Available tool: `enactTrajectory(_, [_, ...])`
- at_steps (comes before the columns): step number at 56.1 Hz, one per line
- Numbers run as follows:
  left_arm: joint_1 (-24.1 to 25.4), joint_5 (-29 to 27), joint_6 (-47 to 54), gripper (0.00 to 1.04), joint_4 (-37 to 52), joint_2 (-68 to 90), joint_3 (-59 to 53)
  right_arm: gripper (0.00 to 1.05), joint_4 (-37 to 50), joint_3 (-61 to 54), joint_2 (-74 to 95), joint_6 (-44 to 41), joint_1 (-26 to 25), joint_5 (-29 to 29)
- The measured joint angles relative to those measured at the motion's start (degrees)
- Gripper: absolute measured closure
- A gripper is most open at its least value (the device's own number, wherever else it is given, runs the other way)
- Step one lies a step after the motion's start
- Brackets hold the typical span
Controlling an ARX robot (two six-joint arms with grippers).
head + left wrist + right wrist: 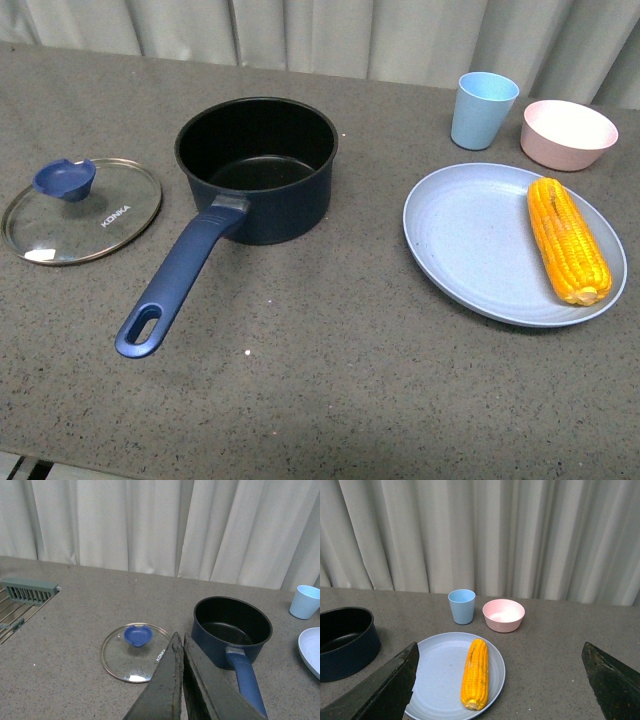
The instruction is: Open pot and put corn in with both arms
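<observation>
The dark navy pot stands uncovered on the grey table, its long blue handle pointing toward the front left. Its glass lid with a blue knob lies flat to the pot's left. The yellow corn rests on the right side of a light blue plate. Neither arm shows in the front view. In the left wrist view my left gripper is shut and empty, raised near the lid and pot. My right gripper is open wide and raised short of the corn.
A light blue cup and a pink bowl stand behind the plate. Curtains hang along the table's far edge. A green-grey drain rack sits at the table's far left in the left wrist view.
</observation>
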Motion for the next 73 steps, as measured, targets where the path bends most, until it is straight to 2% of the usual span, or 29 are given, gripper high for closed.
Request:
enactTrajectory(3, [0.0, 0.0, -0.04, 1.0, -0.11, -0.04, 0.0, 0.09, 0.02, 0.0, 0.0, 0.0, 0.0, 0.02])
enactTrajectory(6, [0.0, 0.0, -0.02, 0.92, -0.11, -0.04, 0.0, 0.09, 0.0, 0.0, 0.02, -0.02, 0.0, 0.0])
enactTrajectory(10, [0.0, -0.04, -0.02, 0.8, -0.11, -0.04, 0.0, 0.09, -5.95, 2.82, 5.03, -2.73, -2.32, -5.53])
enactTrajectory(12, [0.0, 0.0, 0.0, 0.74, -0.11, -0.07, 0.0, 0.09, -5.66, 3.98, 9.84, -3.93, -2.89, -6.12])
enactTrajectory(25, [0.0, -0.02, 0.0, 0.35, -0.13, -0.13, 0.0, 0.09, 16.13, 13.14, 52.98, -8.5, 0.39, -3.65])
enactTrajectory(35, [0.0, -0.02, 0.04, 0.05, -0.13, -0.13, 0.0, 0.09, 19.5, 25.33, 80.81, -8.41, 1.31, -0.11])
enactTrajectory(40, [0.0, -0.02, 0.13, 0.07, -0.13, -0.13, 0.0, 0.09, 18.53, 32.81, 93.42, -7.74, 1.99, 1.29])
enactTrajectory(46, [0.0, -0.02, 0.13, 0.07, -0.13, -0.13, 0.0, 0.09, 16.44, 37.9, 100.21, -6.34, 2.82, 2.51])
enactTrajectory(73, [0.0, -0.02, 0.13, 0.07, -0.13, -0.13, 0.0, 0.09, 5.38, 50.49, 112.17, -0.11, 4.96, 4.42])
